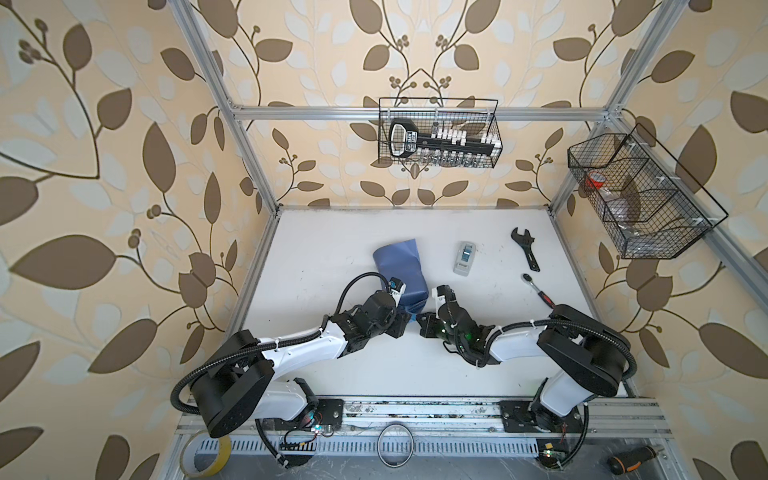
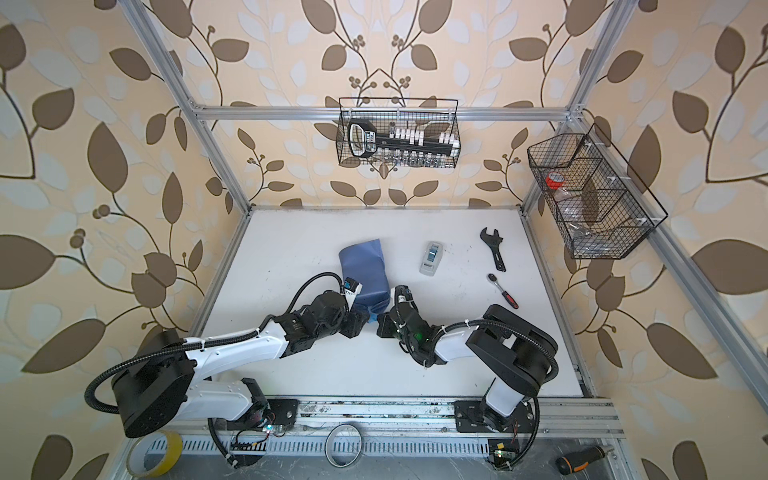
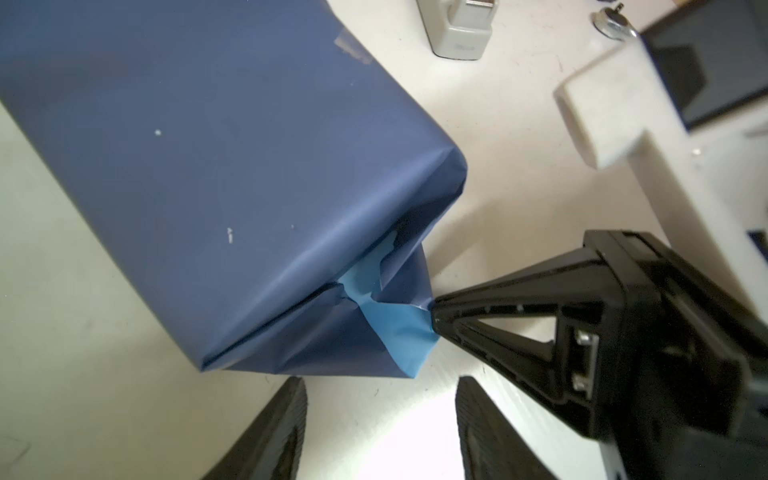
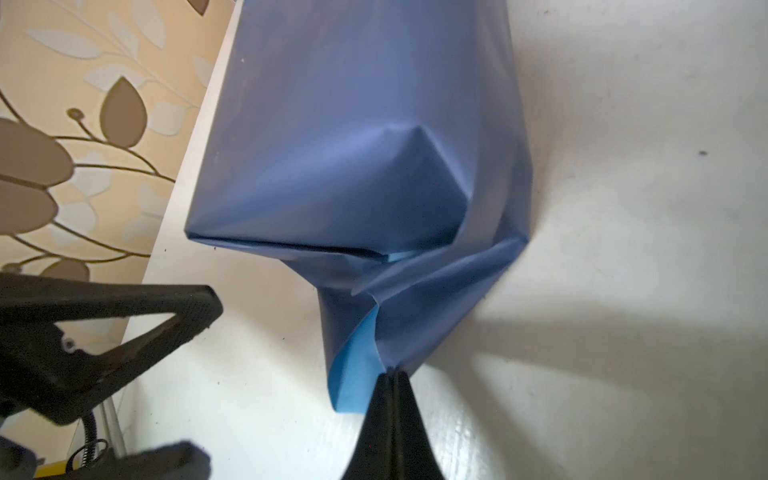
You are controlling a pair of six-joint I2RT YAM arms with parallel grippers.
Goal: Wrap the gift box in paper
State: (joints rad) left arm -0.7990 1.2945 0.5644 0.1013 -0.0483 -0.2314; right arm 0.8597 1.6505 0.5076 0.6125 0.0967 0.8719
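Note:
The paper (image 1: 399, 266) (image 2: 365, 266), slate-blue side out, is folded into a long bundle on the white table. The gift box is hidden inside it. At the bundle's near end the paper (image 4: 353, 124) tapers to a crumpled flap that shows its light-blue face (image 3: 395, 328). My right gripper (image 4: 392, 374) (image 1: 419, 319) is shut on the tip of that flap. My left gripper (image 3: 381, 384) (image 1: 405, 322) stands open just short of the same end, with only bare table between its fingers and no contact with the paper.
A grey-white tape dispenser (image 1: 464, 257) lies right of the bundle. Further right lie a black wrench (image 1: 525, 249) and a ratchet (image 1: 538, 289). Wire baskets (image 1: 440, 133) (image 1: 640, 195) hang on the walls. A yellow tape roll (image 1: 208, 455) sits beyond the front rail.

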